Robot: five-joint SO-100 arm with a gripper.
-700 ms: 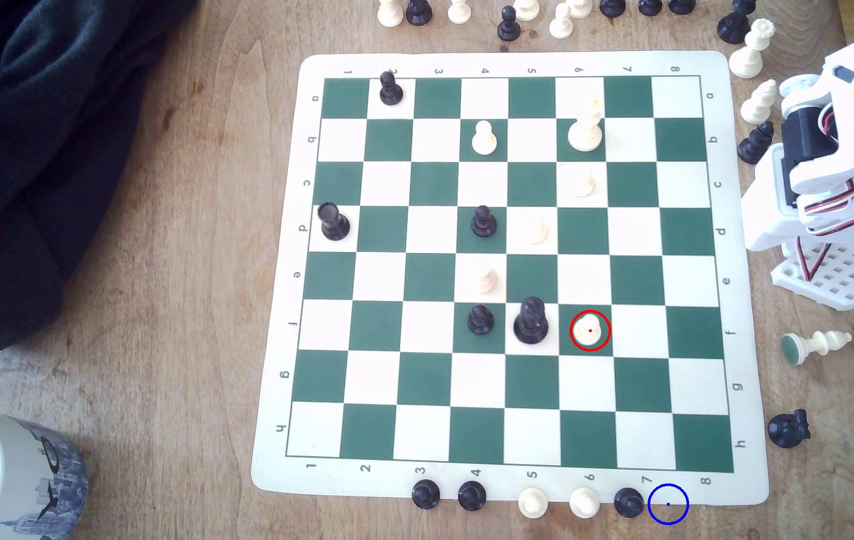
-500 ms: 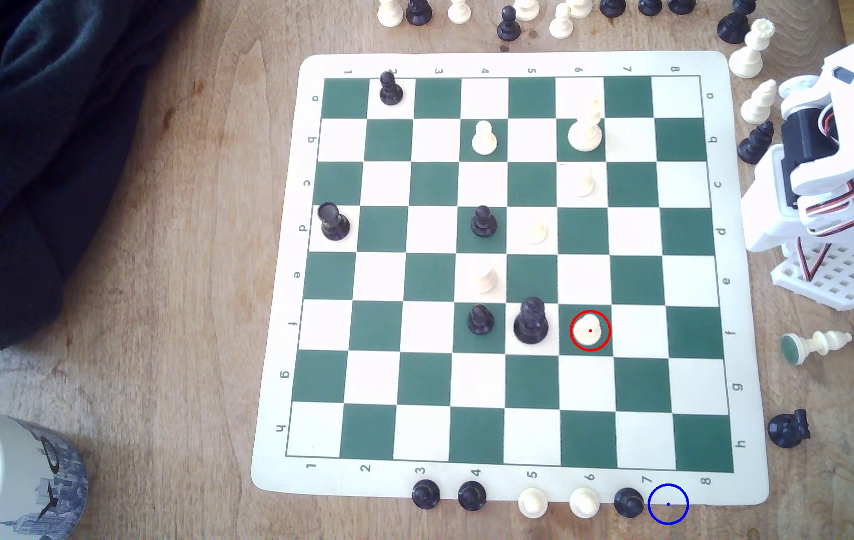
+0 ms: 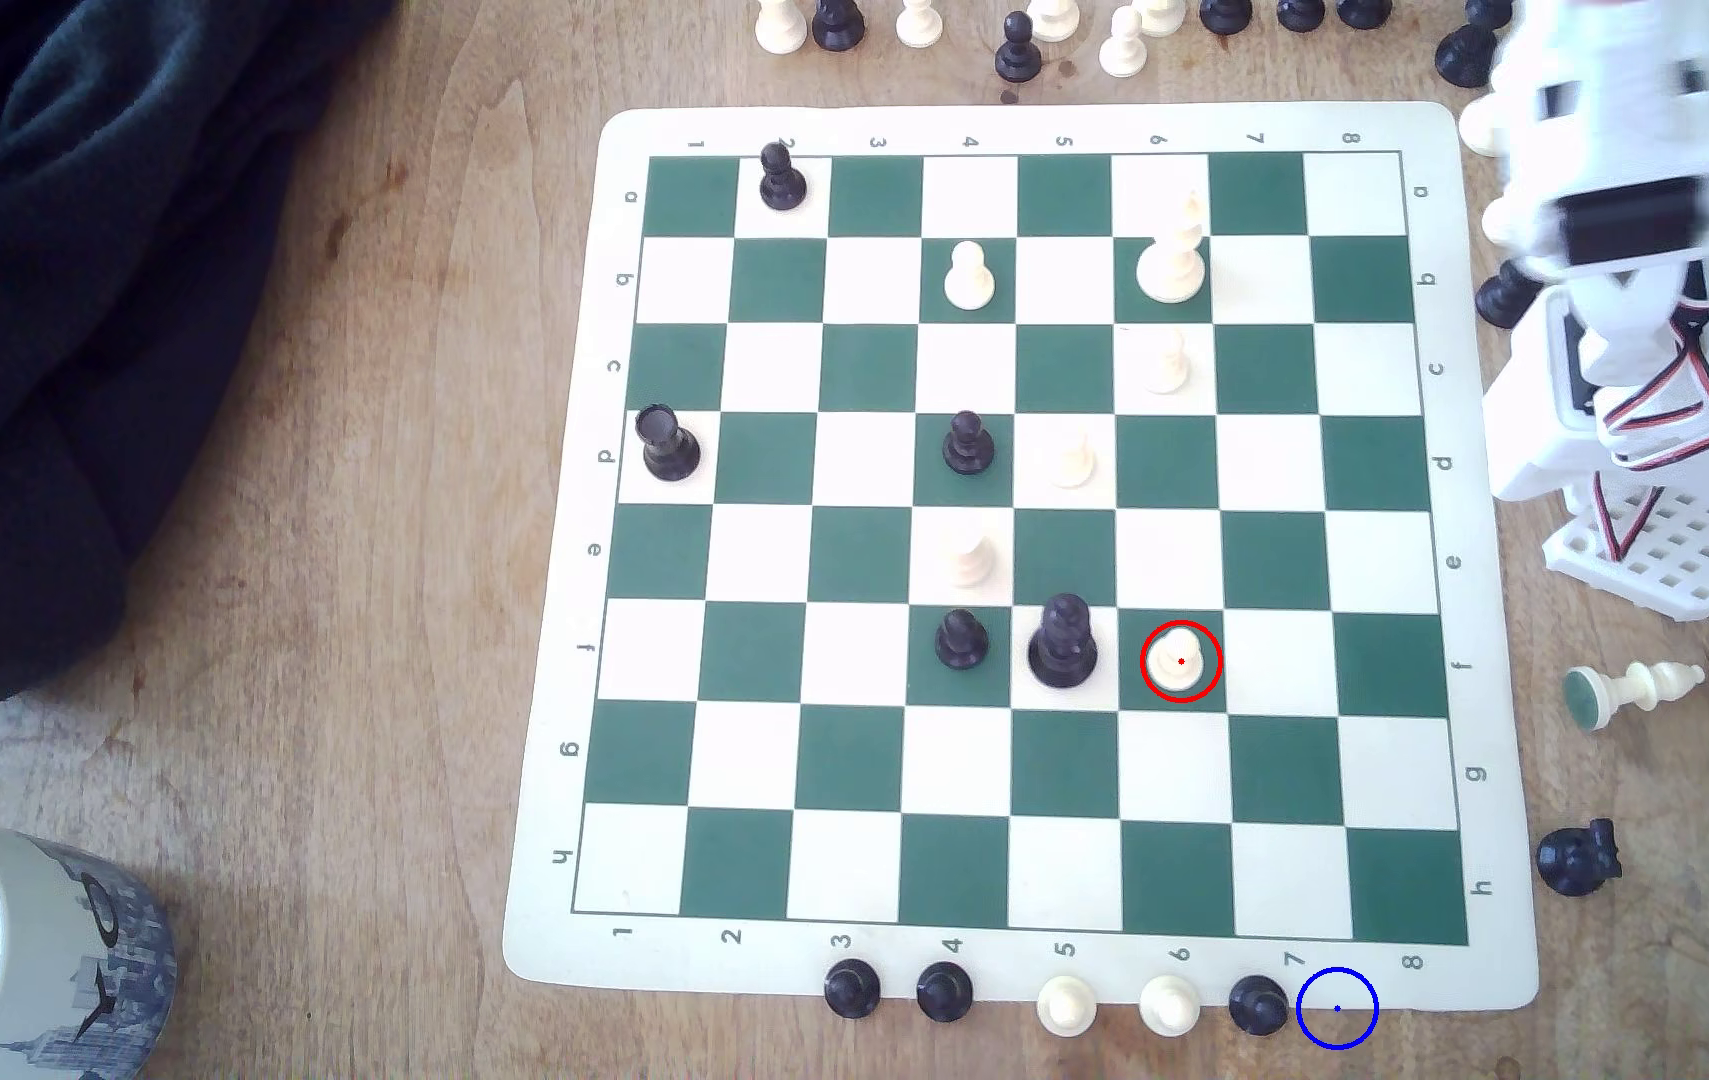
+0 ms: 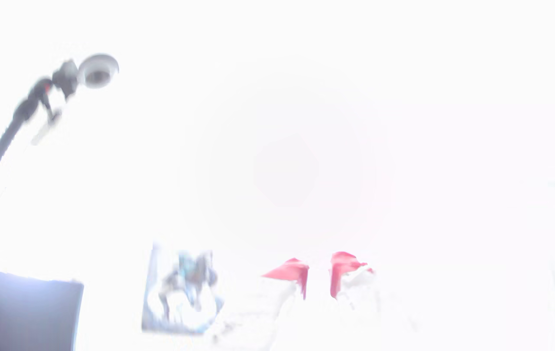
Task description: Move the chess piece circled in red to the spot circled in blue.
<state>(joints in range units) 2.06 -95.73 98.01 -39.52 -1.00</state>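
Up went the arm (image 3: 1619, 208), so it must still reach the white pawn (image 3: 1180, 660); its red-tipped gripper (image 4: 318, 275) is a little apart.

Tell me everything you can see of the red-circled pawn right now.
The chess piece circled in red is a small cream-white pawn, plastic by its look, with a round ball head over a flared round base. It stands upright on a green square in the board's f row, column 6, inside the drawn red ring. Nothing touches it: the tall black piece stands one square away on the exterior view's left, apart from it.
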